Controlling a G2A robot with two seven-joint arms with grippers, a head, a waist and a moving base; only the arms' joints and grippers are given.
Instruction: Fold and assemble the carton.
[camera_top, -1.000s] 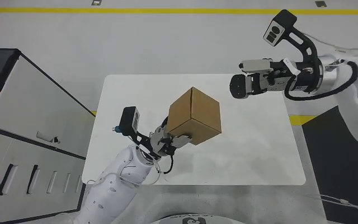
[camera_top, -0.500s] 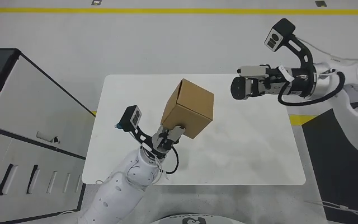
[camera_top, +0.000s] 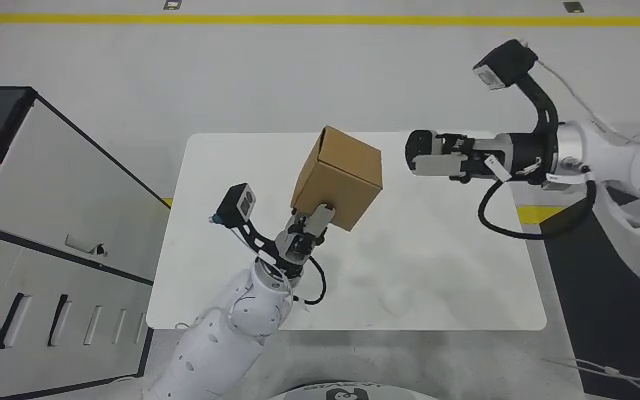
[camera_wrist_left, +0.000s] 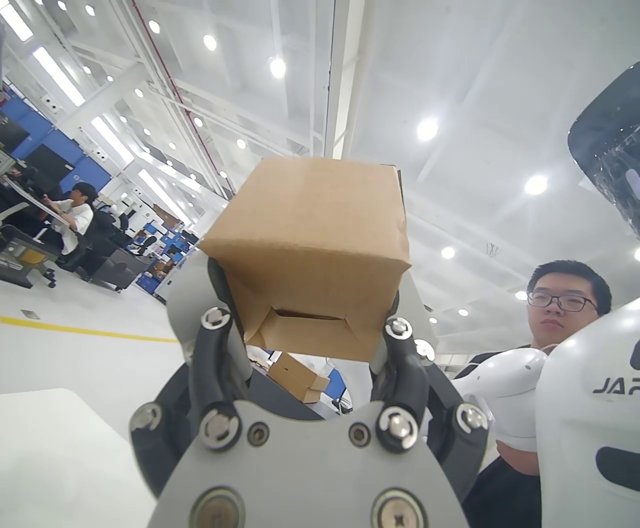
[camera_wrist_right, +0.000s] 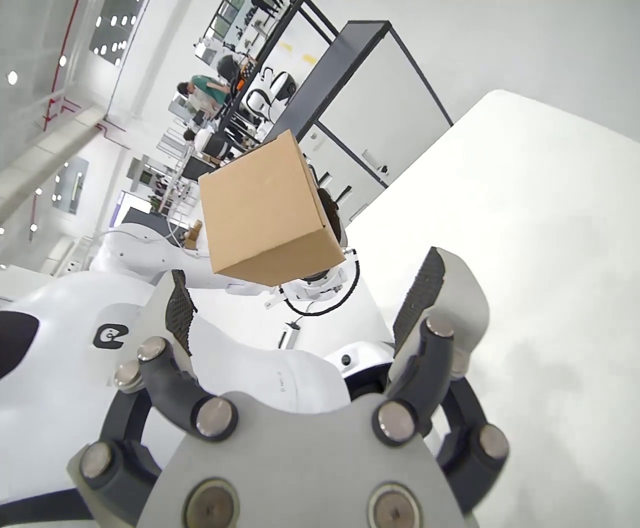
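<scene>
Gripping the carton (camera_top: 338, 178) by its lower end, left fingers (camera_wrist_left: 192, 305) (right fingers (camera_wrist_right: 425, 290) spread, nearby).

The carton (camera_top: 338, 178) is matt brown cardboard, smooth-faced with creased edges. The table (camera_top: 450, 275) under it is smooth white with a faint sheen. Near the carton, the right gripper (camera_wrist_right: 307, 274) shows dull grey metal plates and rough, ribbed black pads (camera_wrist_right: 418, 295).

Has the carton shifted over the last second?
Yes. Held in the left gripper, the carton has turned and moved toward the far edge of the table.
</scene>
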